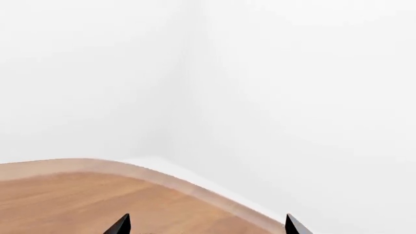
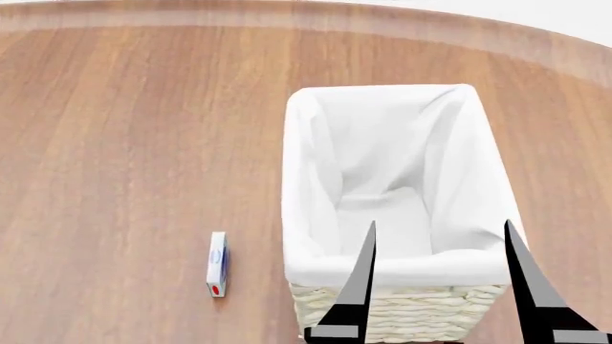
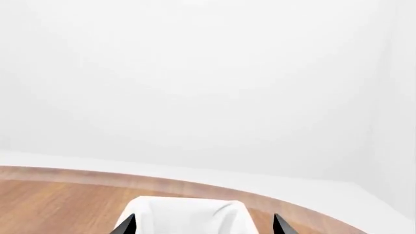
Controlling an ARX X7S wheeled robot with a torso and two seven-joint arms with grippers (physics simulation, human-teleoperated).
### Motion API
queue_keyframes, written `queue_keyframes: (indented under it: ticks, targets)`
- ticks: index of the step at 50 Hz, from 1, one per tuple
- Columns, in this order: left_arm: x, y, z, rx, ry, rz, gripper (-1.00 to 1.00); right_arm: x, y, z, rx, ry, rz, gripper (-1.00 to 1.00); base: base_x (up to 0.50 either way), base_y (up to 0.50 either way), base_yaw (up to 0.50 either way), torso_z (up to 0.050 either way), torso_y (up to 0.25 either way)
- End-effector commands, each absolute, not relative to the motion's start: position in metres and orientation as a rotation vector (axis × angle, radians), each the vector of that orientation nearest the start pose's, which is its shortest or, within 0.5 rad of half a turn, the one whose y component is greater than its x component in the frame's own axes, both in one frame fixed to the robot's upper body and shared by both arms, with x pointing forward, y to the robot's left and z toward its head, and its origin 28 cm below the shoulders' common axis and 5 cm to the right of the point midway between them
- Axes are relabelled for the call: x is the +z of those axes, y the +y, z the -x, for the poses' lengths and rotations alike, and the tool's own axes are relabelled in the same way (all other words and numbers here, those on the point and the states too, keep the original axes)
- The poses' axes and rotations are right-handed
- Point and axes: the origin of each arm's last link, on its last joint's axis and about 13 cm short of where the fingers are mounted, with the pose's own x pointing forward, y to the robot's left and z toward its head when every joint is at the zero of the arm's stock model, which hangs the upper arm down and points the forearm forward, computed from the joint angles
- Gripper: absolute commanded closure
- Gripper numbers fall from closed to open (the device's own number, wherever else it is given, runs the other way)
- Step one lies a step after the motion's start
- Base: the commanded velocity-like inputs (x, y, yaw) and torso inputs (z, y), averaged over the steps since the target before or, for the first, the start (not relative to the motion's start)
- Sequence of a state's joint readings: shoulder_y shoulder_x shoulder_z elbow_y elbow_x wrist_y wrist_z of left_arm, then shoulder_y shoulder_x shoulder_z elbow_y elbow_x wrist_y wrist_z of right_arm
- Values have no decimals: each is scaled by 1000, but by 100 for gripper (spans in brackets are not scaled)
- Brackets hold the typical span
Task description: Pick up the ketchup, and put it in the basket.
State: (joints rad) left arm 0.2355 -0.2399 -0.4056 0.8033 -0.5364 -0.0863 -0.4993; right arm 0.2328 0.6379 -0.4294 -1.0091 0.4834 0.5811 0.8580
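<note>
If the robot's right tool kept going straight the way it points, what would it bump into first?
Probably nothing soon. The right tool points over the basket, above its rim, toward the white wall. Depth is hard to judge, so it might just skim the liner.

A broad wooden table [image 2: 125, 143] with a warm brown grain and a paler rounded edge fills the head view. A small flat white box [image 2: 217, 264], marked with blue and a red spot, lies on it. Plain white walls [image 1: 293, 97] stand behind, meeting at a corner.
</note>
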Motion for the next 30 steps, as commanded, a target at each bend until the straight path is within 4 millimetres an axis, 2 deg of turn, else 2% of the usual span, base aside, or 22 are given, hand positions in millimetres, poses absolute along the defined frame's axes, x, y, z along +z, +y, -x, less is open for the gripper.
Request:
queue_keyframes:
  ticks: [1,13,18,24,30]
  targets:
    - [148,301,-128,694,-538,264,-100,178,-90,-157,-42,-376,113,-100,0,0,0,0,0]
    - [144,309,-122,775,-510,287,-100,178,-90,-157,-45,-376,120,-100,0,0,0,0,0]
    - [141,313,-120,878,-463,258,-100,177,-90,-157,-45,-376,120,-100,0,0,0,0,0]
    - [139,317,-113,983,-476,317,-100,177,-90,-157,-45,-375,121,-100,0,0,0,0,0]
    - [140,320,-110,1013,-490,333,-100,177,-89,-157,-41,-375,123,-100,0,0,0,0,0]
